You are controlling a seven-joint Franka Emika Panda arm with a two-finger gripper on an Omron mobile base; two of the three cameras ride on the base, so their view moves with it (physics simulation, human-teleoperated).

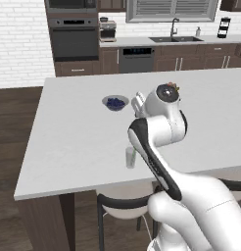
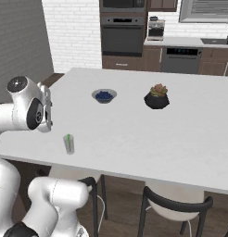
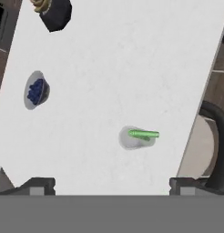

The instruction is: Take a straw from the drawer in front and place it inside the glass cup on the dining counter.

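Observation:
The glass cup (image 1: 130,158) (image 2: 69,144) (image 3: 134,139) stands upright on the white dining counter (image 1: 73,137) (image 2: 134,134) (image 3: 109,68), close to its near edge. The pale green straw (image 3: 143,134) (image 2: 68,138) sits inside the cup, and its top leans over the rim. My gripper (image 3: 112,186) hangs well above the cup, open and empty, with its fingertips (image 3: 41,184) spread wide apart. In the left base view the gripper (image 1: 138,102) is raised over the counter, behind the cup. The drawer is out of view.
A grey bowl of blue berries (image 1: 115,102) (image 2: 104,96) (image 3: 35,90) and a dark plant pot (image 2: 157,98) (image 3: 54,12) stand further in on the counter. Black-framed chairs (image 1: 122,203) (image 2: 174,203) are tucked under its near edge. Oven and cabinets line the far wall.

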